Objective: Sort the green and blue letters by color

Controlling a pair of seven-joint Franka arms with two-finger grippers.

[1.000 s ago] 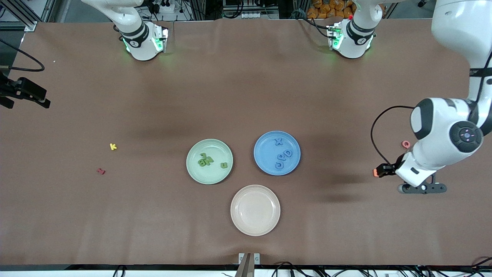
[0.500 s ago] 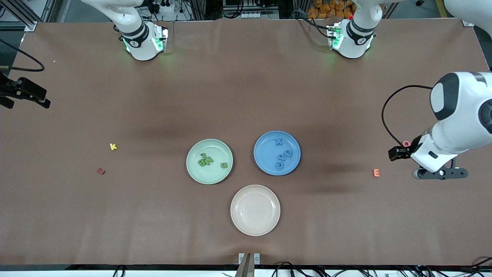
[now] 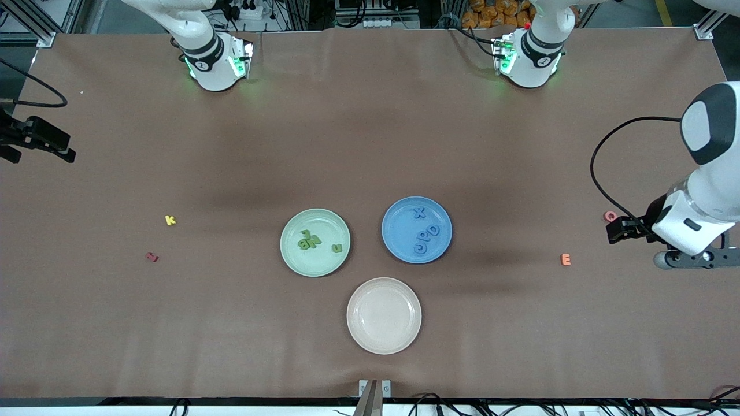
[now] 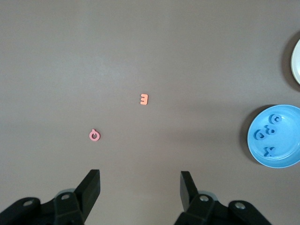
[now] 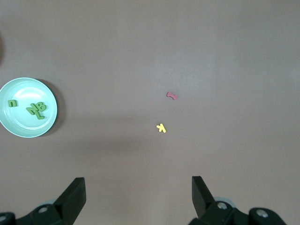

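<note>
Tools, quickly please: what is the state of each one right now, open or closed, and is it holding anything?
Left tool: open, empty, over bare table near the pink Q.
Right tool: open, empty, over bare table near the yellow K.

White arms (image 3: 708,190) with black joints, cables, green-lit bases.

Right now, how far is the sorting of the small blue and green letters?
It looks finished: four small blue letters lie on the round blue plate, four green letters on the pale green plate. Both the left gripper and right gripper are open and empty. Nothing blue or green remains loose.
</note>
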